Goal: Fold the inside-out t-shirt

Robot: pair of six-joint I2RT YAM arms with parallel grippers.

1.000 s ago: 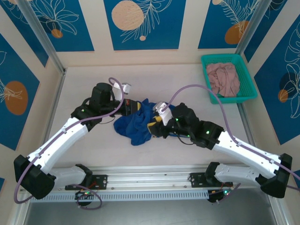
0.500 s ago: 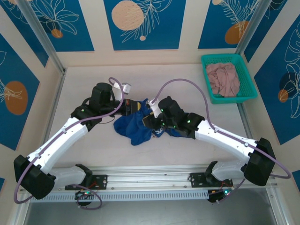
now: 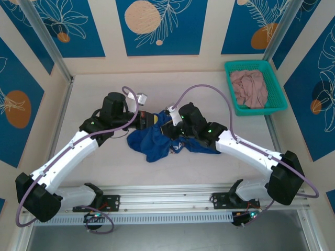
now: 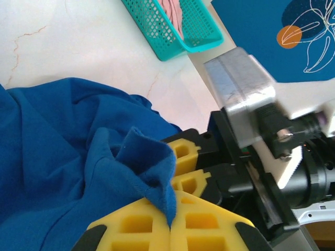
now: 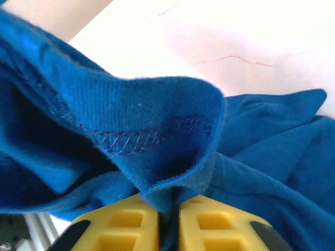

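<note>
The inside-out t-shirt (image 3: 149,144) is lying crumpled in a heap at mid-table, well apart from the teal basket (image 3: 260,111) of pink cloth (image 3: 250,88) toward 2 o'clock. The left gripper (image 4: 170,222) is pinching a fold at the heap's 11 o'clock side, its pads clamped together on the cloth. The right gripper (image 5: 167,209) is clamping a stitched hem just beside it, toward 4 o'clock. The step looks like opening the bundle out. Done well, both arms would be lifting and drawing apart toward 9 and 3 o'clock, slowly, so neither thin pinch slips and the layers fall free instead of twisting.
</note>
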